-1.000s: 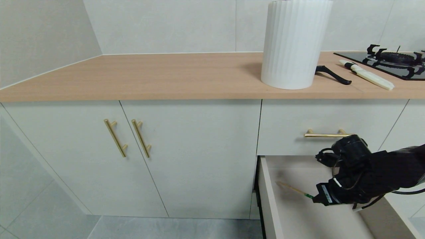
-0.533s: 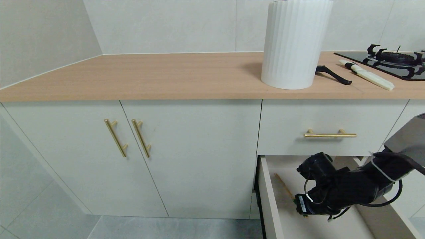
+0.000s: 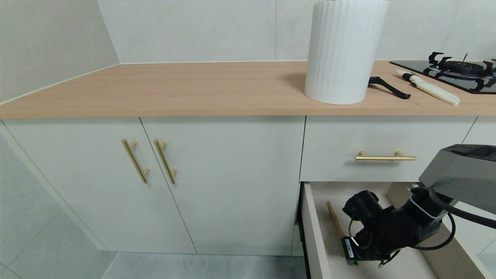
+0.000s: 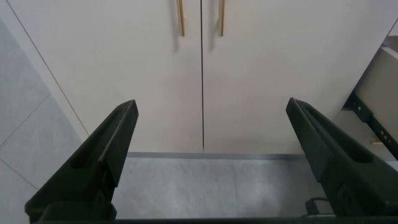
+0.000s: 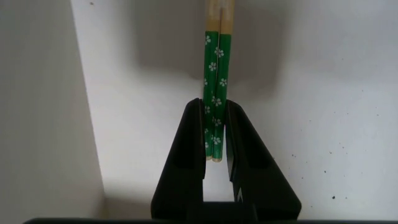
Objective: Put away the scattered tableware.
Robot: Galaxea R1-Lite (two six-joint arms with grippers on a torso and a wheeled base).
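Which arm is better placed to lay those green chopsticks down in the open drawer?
Right. The right end effector is shut on the chopsticks and already inside the open drawer. The left end effector is open, holds nothing and faces the cupboard doors.

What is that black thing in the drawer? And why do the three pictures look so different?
It is a robot with two arms. One picture comes from a camera on its head, looking at a kitchen counter. On it are a tall white ribbed pot, a black handle, a cream knife and a stove. The other two come from cameras on its wrists. The right arm is down in the open drawer, its jaws shut on green flowered chopsticks. The left jaws are wide open, holding nothing, facing the cupboard doors.
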